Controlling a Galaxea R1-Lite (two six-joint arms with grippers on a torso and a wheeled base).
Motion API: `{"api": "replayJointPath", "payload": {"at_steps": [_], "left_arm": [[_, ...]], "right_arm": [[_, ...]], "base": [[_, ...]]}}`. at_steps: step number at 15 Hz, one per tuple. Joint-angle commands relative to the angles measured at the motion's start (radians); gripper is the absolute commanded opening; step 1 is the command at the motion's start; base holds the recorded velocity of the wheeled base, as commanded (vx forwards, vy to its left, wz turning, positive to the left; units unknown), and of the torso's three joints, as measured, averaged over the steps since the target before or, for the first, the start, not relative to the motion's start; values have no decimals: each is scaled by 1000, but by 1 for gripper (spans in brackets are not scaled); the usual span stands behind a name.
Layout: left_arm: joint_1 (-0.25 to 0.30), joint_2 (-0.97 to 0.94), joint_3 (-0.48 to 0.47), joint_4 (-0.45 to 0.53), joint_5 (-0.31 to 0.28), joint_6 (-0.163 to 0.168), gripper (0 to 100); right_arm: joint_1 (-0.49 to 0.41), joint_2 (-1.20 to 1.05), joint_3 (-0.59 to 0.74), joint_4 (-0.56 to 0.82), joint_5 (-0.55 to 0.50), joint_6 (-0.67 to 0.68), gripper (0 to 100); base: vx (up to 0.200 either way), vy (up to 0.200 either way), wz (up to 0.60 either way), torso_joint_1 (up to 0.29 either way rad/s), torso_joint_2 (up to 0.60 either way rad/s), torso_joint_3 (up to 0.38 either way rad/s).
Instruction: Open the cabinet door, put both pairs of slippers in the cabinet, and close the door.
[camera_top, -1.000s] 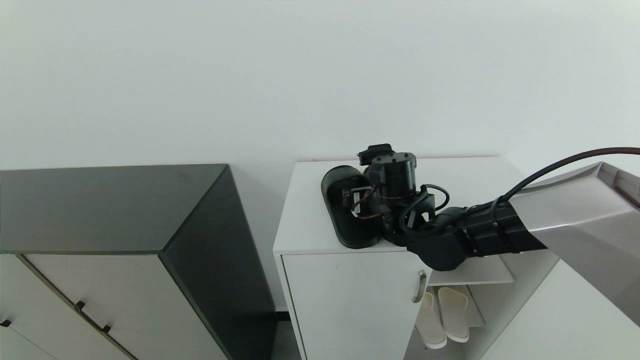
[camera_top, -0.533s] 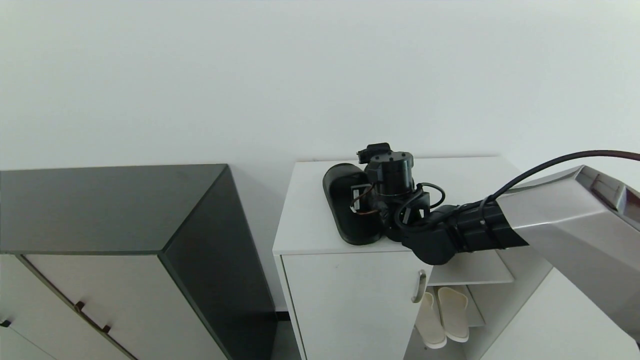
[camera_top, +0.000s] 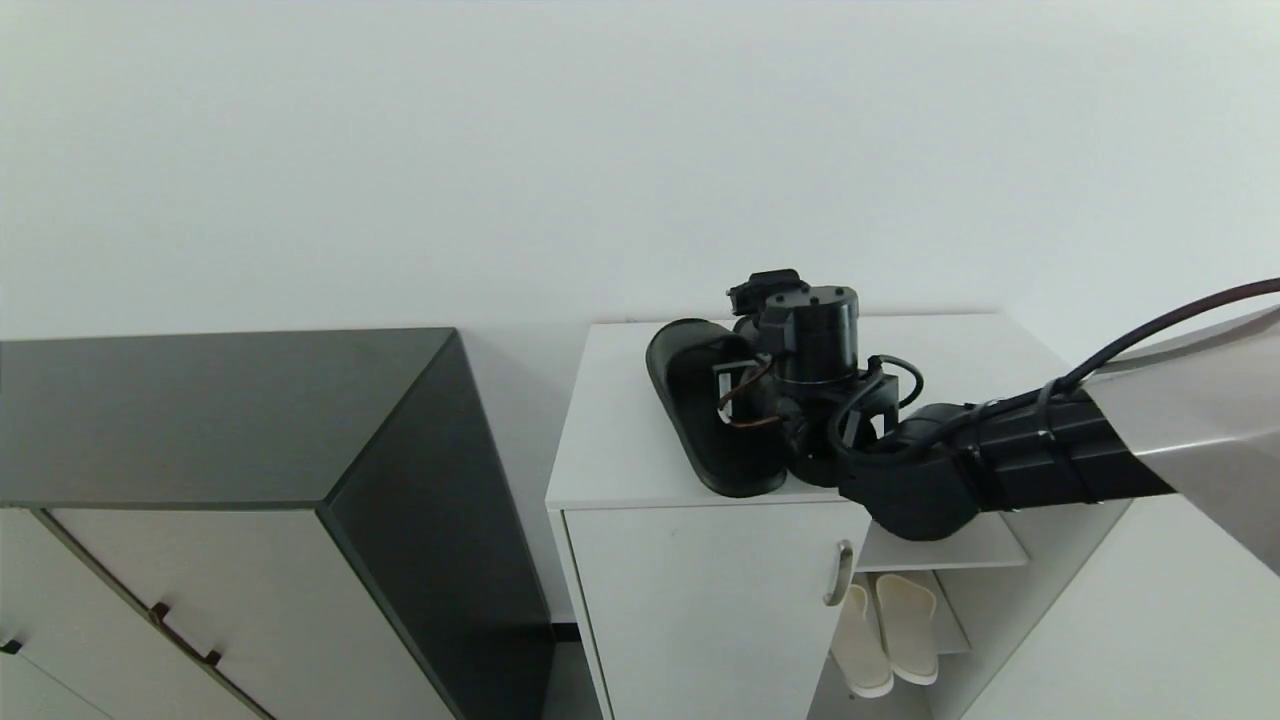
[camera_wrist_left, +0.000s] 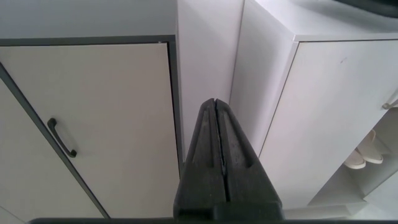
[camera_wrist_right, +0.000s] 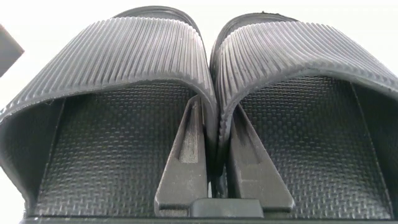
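A pair of black slippers (camera_top: 700, 420) (camera_wrist_right: 149, 68) is at the top of the white cabinet (camera_top: 620, 450), tilted, with the heel end near the front edge. My right gripper (camera_top: 737, 395) (camera_wrist_right: 211, 118) is shut on the pair, its fingers (camera_wrist_right: 186, 149) inside the two slippers pinching the adjoining ribbed straps together. A white pair of slippers (camera_top: 890, 625) (camera_wrist_left: 365, 152) lies on a lower shelf inside the cabinet, whose right side stands open. My left gripper (camera_wrist_left: 216, 118) is shut on nothing, held low in front of the gap between the two cabinets.
A dark-topped cabinet (camera_top: 220, 410) with beige doors (camera_wrist_left: 93, 124) stands left of the white one, a narrow gap between them. The white cabinet's left door (camera_top: 700, 600) is closed, with a metal handle (camera_top: 838, 572). The opened door panel (camera_top: 1130, 640) is at lower right.
My right gripper has closed on the black slippers.
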Motion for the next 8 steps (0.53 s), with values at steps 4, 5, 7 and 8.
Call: {"api": "replayJointPath", "payload": {"at_steps": [4, 5, 7, 8], "left_arm": [[0, 0, 0, 0, 2, -1, 0], [0, 0, 0, 0, 2, -1, 0], [0, 0, 0, 0, 2, -1, 0], [0, 0, 0, 0, 3, -1, 0]], "right_arm": [[82, -246, 270, -7, 27, 7, 0], [89, -288, 332, -10, 30, 8, 0], [102, -368, 464, -47, 64, 22, 0], [105, -395, 511, -70, 80, 47, 0]], "base": [[0, 0, 0, 0, 0, 0], [0, 0, 0, 0, 0, 0], [0, 0, 0, 0, 0, 0], [0, 0, 0, 0, 0, 0]]}}
